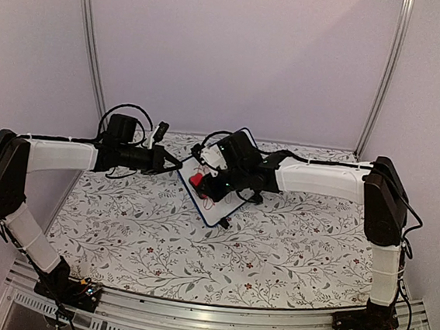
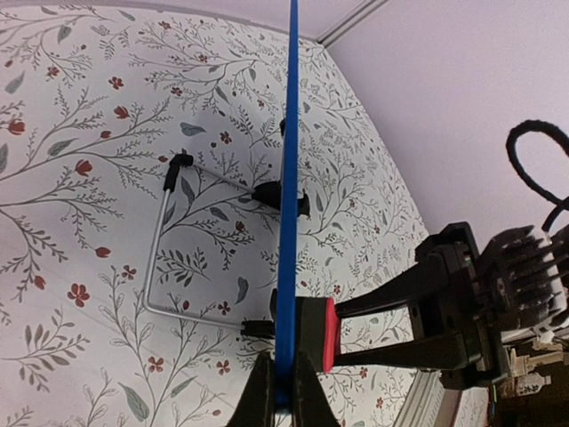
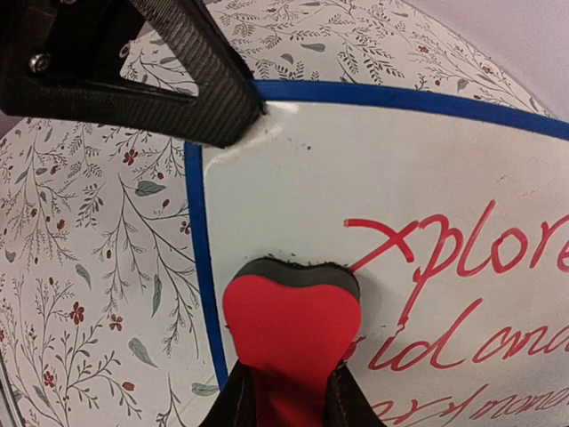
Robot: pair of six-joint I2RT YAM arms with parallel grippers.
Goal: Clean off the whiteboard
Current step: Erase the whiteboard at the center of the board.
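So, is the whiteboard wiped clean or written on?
Written on: red handwriting runs across the whiteboard, right of the red eraser.

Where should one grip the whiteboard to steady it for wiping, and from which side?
Pinch the whiteboard by its frame, edge-on from its left, one finger on each face, as the left gripper does. The flat panel is propped on a wire stand, so only its rim fits a gripper, and the written face stays free for the eraser.
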